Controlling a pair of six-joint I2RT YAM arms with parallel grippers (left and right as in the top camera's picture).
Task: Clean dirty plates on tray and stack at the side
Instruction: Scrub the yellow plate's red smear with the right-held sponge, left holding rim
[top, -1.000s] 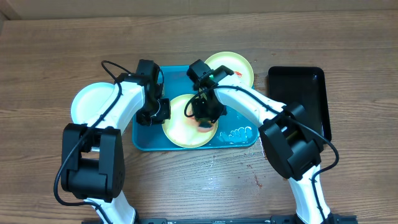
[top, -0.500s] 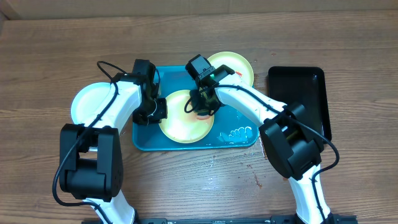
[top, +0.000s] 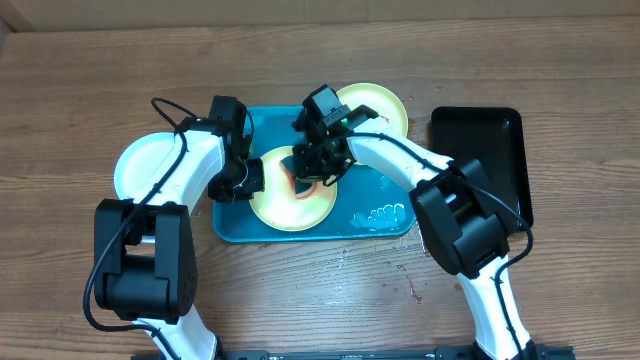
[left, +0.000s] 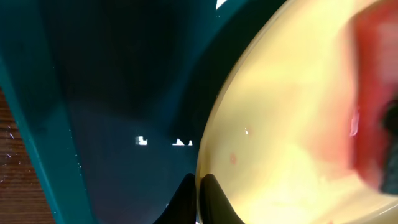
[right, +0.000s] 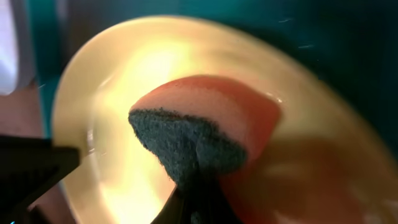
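Note:
A pale yellow-green dirty plate lies on the turquoise tray. My left gripper is shut on its left rim; in the left wrist view the fingertips pinch the plate's edge. My right gripper is shut on an orange sponge with a dark scouring side, pressed on the plate. A second yellow-green plate sits at the tray's back right corner. A white plate rests on the table to the left of the tray.
A narrower black tray lies to the right of the turquoise one. Water drops or foam sit on the tray's front right part. Bare wooden table surrounds both trays.
The right gripper has carried the sponge up and to the left across the plate. The plate and the left gripper holding it have shifted a little to the left.

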